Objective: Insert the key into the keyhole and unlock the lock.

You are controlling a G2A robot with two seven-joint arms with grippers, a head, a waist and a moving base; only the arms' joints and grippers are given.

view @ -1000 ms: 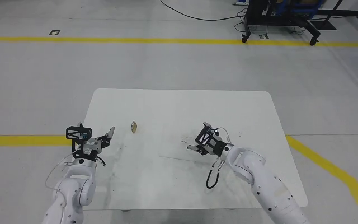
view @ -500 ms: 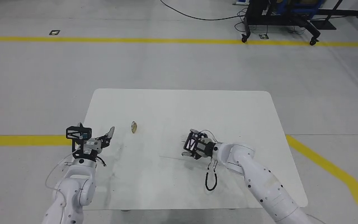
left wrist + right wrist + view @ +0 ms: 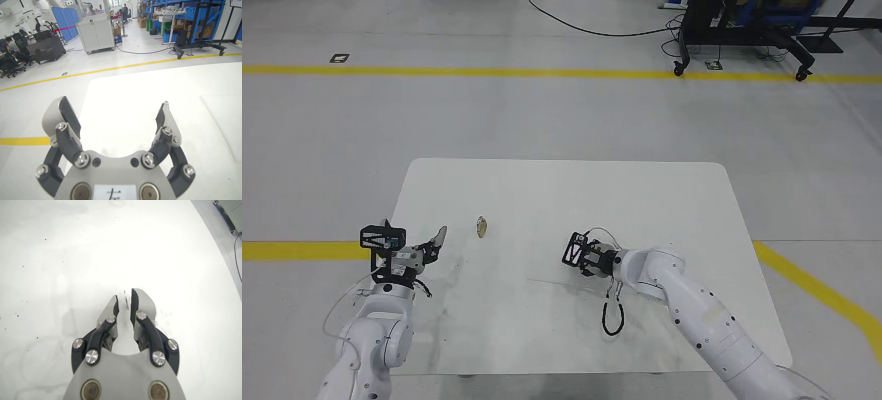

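Your right gripper (image 3: 124, 293) sits low over the middle of the white table (image 3: 642, 190). Its fingers are only narrowly apart, with the key (image 3: 127, 303) standing on edge in the gap, close against one pad and clear of the other (so not pinched). From above, that gripper (image 3: 575, 252) points toward the table's left half. The small brass-coloured lock (image 3: 481, 226) lies well apart from it. Your left gripper (image 3: 114, 102) hovers at the table's left edge, fingers spread wide with nothing between them, facing the table's far side.
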